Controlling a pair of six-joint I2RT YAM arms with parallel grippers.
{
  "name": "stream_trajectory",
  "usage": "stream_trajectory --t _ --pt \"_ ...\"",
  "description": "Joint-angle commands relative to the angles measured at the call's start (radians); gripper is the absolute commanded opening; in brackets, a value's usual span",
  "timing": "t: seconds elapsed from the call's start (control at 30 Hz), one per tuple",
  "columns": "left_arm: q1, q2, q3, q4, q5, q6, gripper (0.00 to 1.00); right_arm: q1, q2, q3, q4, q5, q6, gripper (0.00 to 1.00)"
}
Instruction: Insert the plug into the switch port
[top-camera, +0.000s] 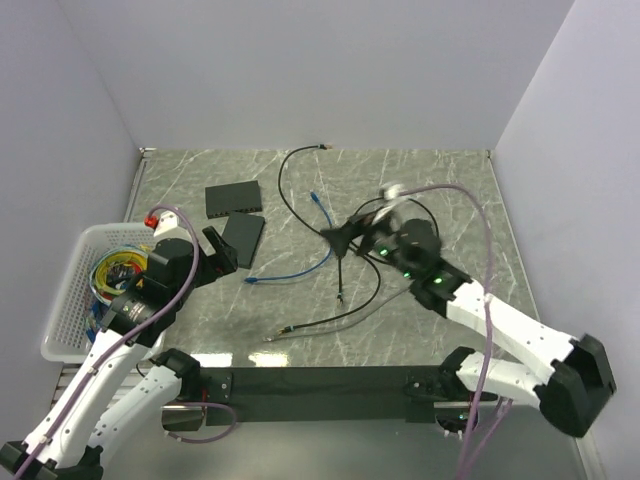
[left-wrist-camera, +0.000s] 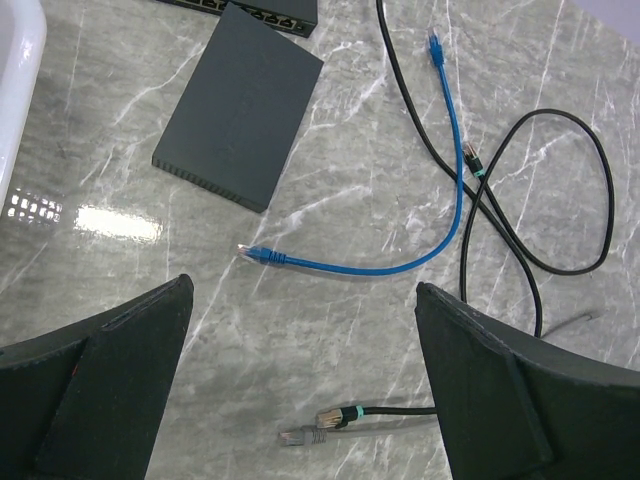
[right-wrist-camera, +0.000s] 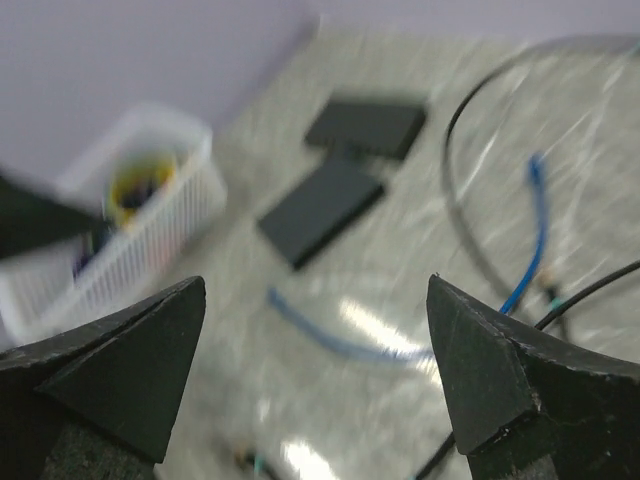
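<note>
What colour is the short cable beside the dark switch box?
The cable is blue, clearest in the left wrist view.

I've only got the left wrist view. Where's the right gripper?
Observer: The right gripper hovers open, just right of the blue cable.
Operator: Anything in it?
Observer: No, its own view shows nothing between the fingers.
Operator: What's that white edge on my left?
Observer: A basket holding coiled cables.
</note>
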Motion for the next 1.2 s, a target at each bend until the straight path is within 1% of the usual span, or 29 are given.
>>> stream_trajectory --t 0.0,0.07,0.1,0.13,0.17,0.2,0.23,0.27,0.3,0.4,0.5,0.6,0.73,0.8,0.9,1.1,1.17 --pt "-0.001 -0.006 -0.002 0.025 0.006 0.002 0.99 0.114 0.070 0.108 -0.213 0.092 -0.160 0.97" --pt "-0.001 0.000 -0.001 0.028 0.004 0.005 0.99 0.136 0.188 0.171 -0.279 0.028 -0.192 0.95" --pt "0.000 0.002 -0.001 0.026 0.009 0.005 0.99 0.171 0.232 0.222 -0.301 0.016 -0.207 0.91" --pt "0.000 0.005 0.001 0.026 0.014 0.007 0.99 0.188 0.330 0.251 -0.345 0.012 -0.229 0.89" --pt "0.000 0.010 0.001 0.023 0.011 0.007 0.99 0.214 0.379 0.283 -0.368 0.026 -0.267 0.88" --pt "0.000 0.011 0.001 0.023 0.011 0.007 0.99 0.254 0.480 0.349 -0.390 0.034 -0.284 0.87" --pt "0.002 0.010 0.001 0.025 0.012 0.007 0.99 0.274 0.531 0.389 -0.411 0.058 -0.301 0.86" --pt "0.002 0.011 0.001 0.025 0.014 0.007 0.99 0.285 0.582 0.429 -0.454 0.069 -0.321 0.85" --pt "0.003 0.010 -0.001 0.026 0.011 0.008 0.99 0.295 0.669 0.499 -0.468 0.078 -0.330 0.83" --pt "0.003 0.010 0.002 0.023 0.014 0.007 0.99 0.317 0.806 0.608 -0.503 0.078 -0.352 0.82" --pt "0.005 0.004 -0.001 0.026 0.008 0.005 0.99 0.320 0.886 0.674 -0.505 0.057 -0.358 0.82" --pt "0.006 -0.003 -0.001 0.025 0.001 0.002 0.99 0.320 0.929 0.731 -0.513 0.040 -0.369 0.81" --pt "0.008 0.001 -0.001 0.023 -0.005 -0.001 0.99 0.320 1.007 0.794 -0.528 0.046 -0.372 0.81" --pt "0.008 0.007 0.001 0.022 -0.006 -0.001 0.99 0.322 1.041 0.820 -0.542 0.051 -0.407 0.81" --pt "0.008 0.011 0.001 0.022 -0.006 -0.002 0.99 0.320 1.064 0.825 -0.546 0.052 -0.419 0.80" --pt "0.009 0.017 -0.001 0.020 -0.011 -0.004 0.99 0.322 1.061 0.785 -0.523 0.002 -0.416 0.79" --pt "0.011 0.020 0.001 0.019 -0.012 -0.004 0.99 0.322 1.059 0.774 -0.513 -0.015 -0.412 0.76"
